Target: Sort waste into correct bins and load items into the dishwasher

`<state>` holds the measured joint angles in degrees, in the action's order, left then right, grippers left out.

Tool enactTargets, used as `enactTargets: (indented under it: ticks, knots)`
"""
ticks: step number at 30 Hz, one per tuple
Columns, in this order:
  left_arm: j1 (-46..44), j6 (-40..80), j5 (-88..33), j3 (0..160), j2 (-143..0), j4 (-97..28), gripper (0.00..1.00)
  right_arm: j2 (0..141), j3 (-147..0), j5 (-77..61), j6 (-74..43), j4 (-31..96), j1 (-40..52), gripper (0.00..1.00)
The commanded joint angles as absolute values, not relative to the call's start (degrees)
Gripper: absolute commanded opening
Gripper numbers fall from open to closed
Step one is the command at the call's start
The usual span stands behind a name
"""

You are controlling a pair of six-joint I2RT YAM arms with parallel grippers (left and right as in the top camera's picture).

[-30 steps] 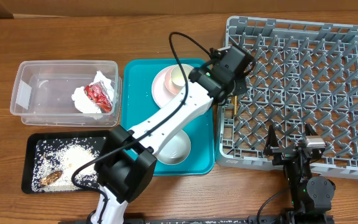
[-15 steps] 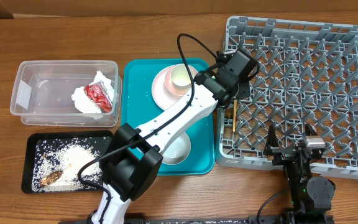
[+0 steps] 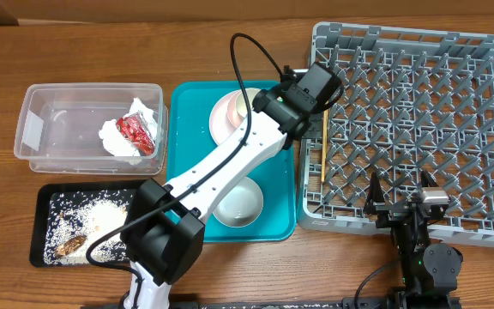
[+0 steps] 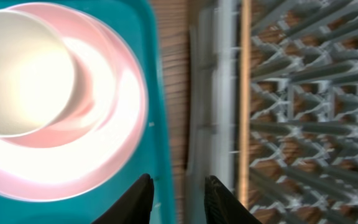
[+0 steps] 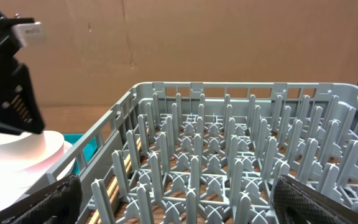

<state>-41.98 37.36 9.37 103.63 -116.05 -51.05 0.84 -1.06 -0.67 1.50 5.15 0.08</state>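
Along the rack's [image 3: 401,31] left edge: chopsticks [image 3: 322,154], laid flat between pegs, judged loaded. Left tool [image 4: 178,199] is held above that edge, slightly apart, empty. Right tool [image 3: 399,202], wide apart, is parked at the front edge. Plate [image 4: 104,124], cup [image 4: 23,68] and bowl [image 3: 238,204] are kept on the tray [image 3: 187,154], not yet loaded.

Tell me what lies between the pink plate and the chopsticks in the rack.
Left wrist view: from the pink plate to the chopsticks come the teal tray's rim, a strip of bare wooden table, then the dish rack's grey wall.
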Motion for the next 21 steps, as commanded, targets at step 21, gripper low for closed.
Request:
enactTargets:
  ticks: [21]
  knots:
    - [-6.8,28.9,0.6,106.4,-103.3,-58.0,0.50,0.2,-0.5,-0.6,1.5,0.0,0.0,1.00]
